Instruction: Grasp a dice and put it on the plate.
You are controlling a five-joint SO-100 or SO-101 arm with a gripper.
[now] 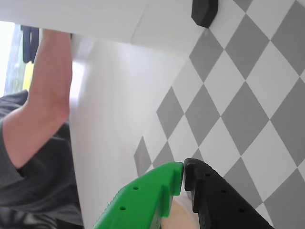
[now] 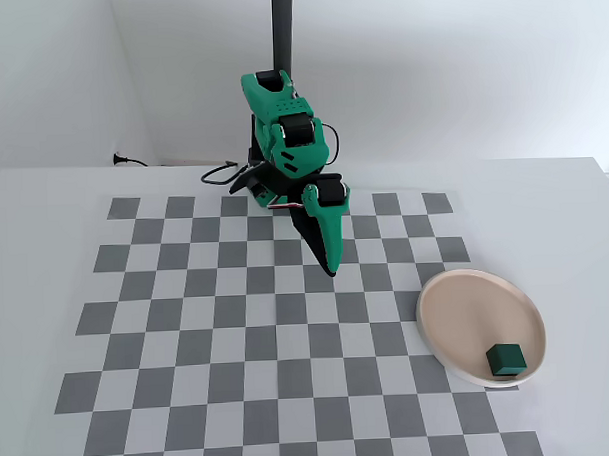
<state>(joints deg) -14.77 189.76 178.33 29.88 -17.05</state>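
Resting at the near edge of the plate (image 2: 458, 313), the dice (image 2: 507, 359) sits on the beige inside, close to the white rim, in the fixed view. That plate lies toward the near right corner of the table (image 2: 45, 247), partly on the checkered mat (image 2: 188, 332) and partly on bare white surface. Farther back, over the middle of the mat, the claw (image 2: 331, 267) hangs with its tip pointing nearly level toward the near side, well apart from the dice, which lies to its right and nearer the camera. Both fingers meet at the tips, gripping nothing; the wrist view confirms it, with the green finger (image 1: 147, 195) and the black finger (image 1: 214, 195) pressed together above grey and white squares. Behind the claw, the arm (image 2: 286, 129) rises from its base near the far edge of the table. A person's forearm (image 1: 45, 90) shows past the table edge in the wrist view.
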